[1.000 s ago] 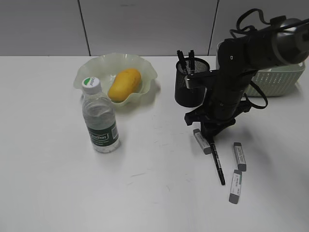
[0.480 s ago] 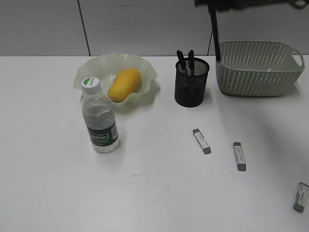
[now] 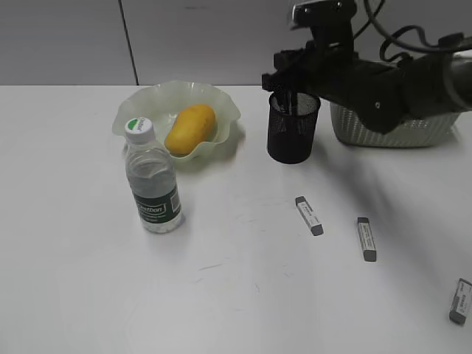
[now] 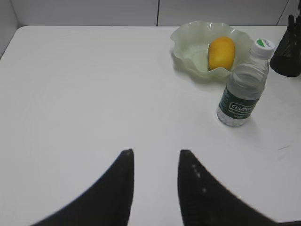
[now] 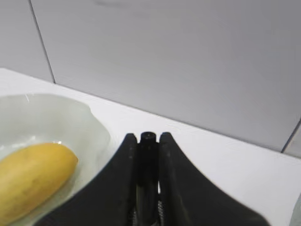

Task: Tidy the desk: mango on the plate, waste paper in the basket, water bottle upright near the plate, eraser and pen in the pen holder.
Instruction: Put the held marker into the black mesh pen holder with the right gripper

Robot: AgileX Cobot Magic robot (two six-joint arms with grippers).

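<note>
My right gripper (image 3: 287, 82) is shut on a black pen (image 5: 148, 157) and holds it upright right over the black mesh pen holder (image 3: 292, 140); it also shows in the right wrist view (image 5: 147, 136). The yellow mango (image 3: 190, 128) lies on the pale green ruffled plate (image 3: 140, 99). The water bottle (image 3: 153, 181) stands upright in front of the plate. Three grey erasers lie on the desk (image 3: 81, 258): one (image 3: 309, 215), a second (image 3: 366, 238), and a third (image 3: 460, 301) at the right edge. My left gripper (image 4: 155, 155) is open and empty over bare desk. The waste paper is not in view.
The green basket (image 3: 413, 133) stands at the back right, mostly hidden behind my right arm. In the left wrist view the plate (image 4: 186, 40), mango (image 4: 221, 52), bottle (image 4: 242, 92) and pen holder (image 4: 288, 54) sit far to the upper right.
The pen that lay on the desk under my right gripper has been lifted and carried over the pen holder. One eraser has slid from the front middle to the right edge.
</note>
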